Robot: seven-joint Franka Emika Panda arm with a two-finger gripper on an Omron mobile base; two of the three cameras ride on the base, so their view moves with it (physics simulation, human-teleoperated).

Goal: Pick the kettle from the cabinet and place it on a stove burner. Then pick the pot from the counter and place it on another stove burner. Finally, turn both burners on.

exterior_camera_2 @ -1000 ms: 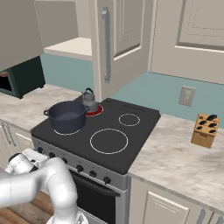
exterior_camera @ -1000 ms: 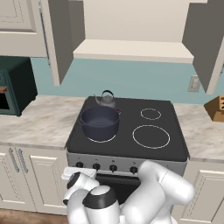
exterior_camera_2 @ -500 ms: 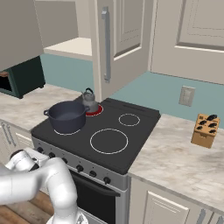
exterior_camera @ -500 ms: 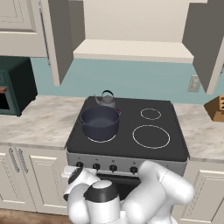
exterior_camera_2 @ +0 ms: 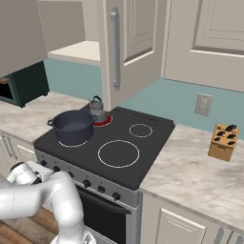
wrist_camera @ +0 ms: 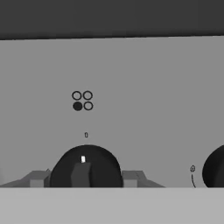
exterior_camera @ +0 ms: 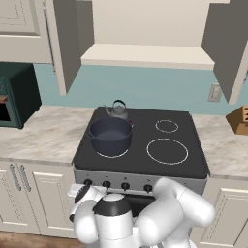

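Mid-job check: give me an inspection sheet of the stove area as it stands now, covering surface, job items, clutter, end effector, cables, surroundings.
Surface: black glass cooktop flat; two right burners bare.
Kettle: kettle on the rear left burner, which glows red.
Pot: pot on the front left burner, no glow seen there.
Cabinet: cabinet doors open, shelf bare.
Clutter: knife block on the right counter; dark green oven at left.
End effector: end effector at the stove's front panel, fingertips flanking the far left knob; contact cannot be told.
Cables: nothing seen.
Surroundings: wall socket on the teal backsplash.
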